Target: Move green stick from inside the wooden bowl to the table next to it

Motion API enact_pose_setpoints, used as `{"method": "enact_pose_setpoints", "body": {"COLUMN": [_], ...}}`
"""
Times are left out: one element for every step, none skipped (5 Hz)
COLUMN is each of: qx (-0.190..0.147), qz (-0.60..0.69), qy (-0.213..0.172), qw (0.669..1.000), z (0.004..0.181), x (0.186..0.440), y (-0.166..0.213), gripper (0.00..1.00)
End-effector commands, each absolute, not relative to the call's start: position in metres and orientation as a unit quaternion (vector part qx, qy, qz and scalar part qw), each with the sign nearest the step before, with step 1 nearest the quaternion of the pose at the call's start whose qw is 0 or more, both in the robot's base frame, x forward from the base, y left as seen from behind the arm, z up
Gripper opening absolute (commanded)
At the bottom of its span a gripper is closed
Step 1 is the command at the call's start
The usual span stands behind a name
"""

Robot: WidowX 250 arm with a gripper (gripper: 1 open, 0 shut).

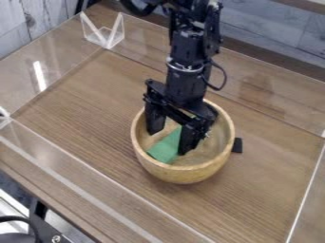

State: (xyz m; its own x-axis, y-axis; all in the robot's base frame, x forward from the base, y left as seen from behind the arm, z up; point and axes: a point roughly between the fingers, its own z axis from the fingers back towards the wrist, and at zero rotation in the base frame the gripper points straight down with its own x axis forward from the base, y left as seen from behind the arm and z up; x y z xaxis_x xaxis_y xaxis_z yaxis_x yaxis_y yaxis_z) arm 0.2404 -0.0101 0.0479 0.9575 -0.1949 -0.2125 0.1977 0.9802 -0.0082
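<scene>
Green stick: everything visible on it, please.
The green stick is a plain, flat, bright green block, matte-looking. It lies inside the wooden bowl, on the side toward the camera. The open gripper reaches down over it and hides its far part, so its full length can't be seen. Whether the fingers touch it can't be told; it rests in the bowl, not lifted.

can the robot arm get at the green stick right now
Probably yes: the open jaws hang right over the green stick, and the bowl has no lid.
</scene>
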Motion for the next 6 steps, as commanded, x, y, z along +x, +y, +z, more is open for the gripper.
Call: {"method": "enact_pose_setpoints", "body": {"qx": [0.014, 0.018, 0.021, 0.025, 0.028, 0.031], "qz": [-0.101, -0.101, -0.102, -0.102, -0.103, -0.103], "qy": [0.085, 0.08, 0.075, 0.071, 0.066, 0.061], "qw": [0.991, 0.992, 0.992, 0.992, 0.992, 0.992], "z": [0.0532, 0.0514, 0.0496, 0.0478, 0.0461, 0.0444], "x": [0.2455, 0.2462, 0.2469, 0.2476, 0.2482, 0.249], "y": [-0.011, -0.0109, -0.0107, -0.0106, -0.0103, -0.01], "gripper": [1.0, 1.0, 1.0, 1.0, 1.0, 1.0]}}
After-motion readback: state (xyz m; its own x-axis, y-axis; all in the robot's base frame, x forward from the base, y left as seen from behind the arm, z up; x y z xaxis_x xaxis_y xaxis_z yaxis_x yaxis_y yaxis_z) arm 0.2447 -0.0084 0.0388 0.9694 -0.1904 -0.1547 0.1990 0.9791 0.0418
